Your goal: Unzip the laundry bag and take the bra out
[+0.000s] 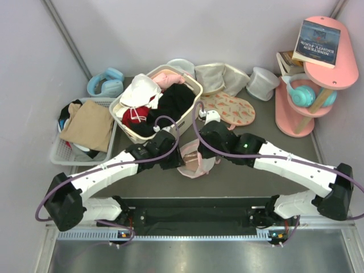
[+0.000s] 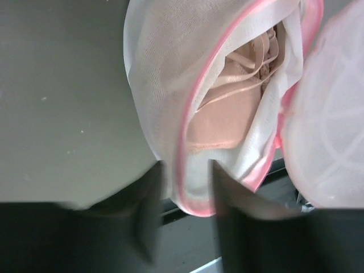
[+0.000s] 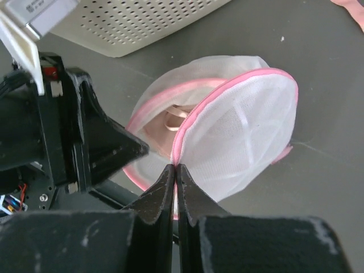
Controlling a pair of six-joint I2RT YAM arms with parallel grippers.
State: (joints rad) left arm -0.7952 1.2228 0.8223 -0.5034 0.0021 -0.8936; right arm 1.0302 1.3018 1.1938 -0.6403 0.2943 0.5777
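Note:
The laundry bag (image 1: pixel 196 162) lies between both arms, its zip open and the mesh halves spread apart. In the left wrist view the pale pink bra (image 2: pixel 227 114) shows inside the pink-rimmed opening of the bag (image 2: pixel 159 74). My left gripper (image 2: pixel 186 168) stands open, one finger on each side of the lower half's pink rim. My right gripper (image 3: pixel 176 168) is shut on the pink rim of the upper mesh half (image 3: pixel 244 131) and holds it up. In that view the bra (image 3: pixel 170 122) peeks out behind the rim. From above, the left gripper (image 1: pixel 181 161) and the right gripper (image 1: pixel 200 153) meet at the bag.
A cream laundry basket (image 1: pixel 129 128) full of clothes stands just behind the bag. A white tray (image 1: pixel 62 151) with a tan cloth sits at the left and blue headphones (image 1: pixel 105 82) behind it. A printed pink cloth (image 1: pixel 230 108), a white domed pouch (image 1: pixel 263 82) and a pink shelf (image 1: pixel 293 116) stand at the right.

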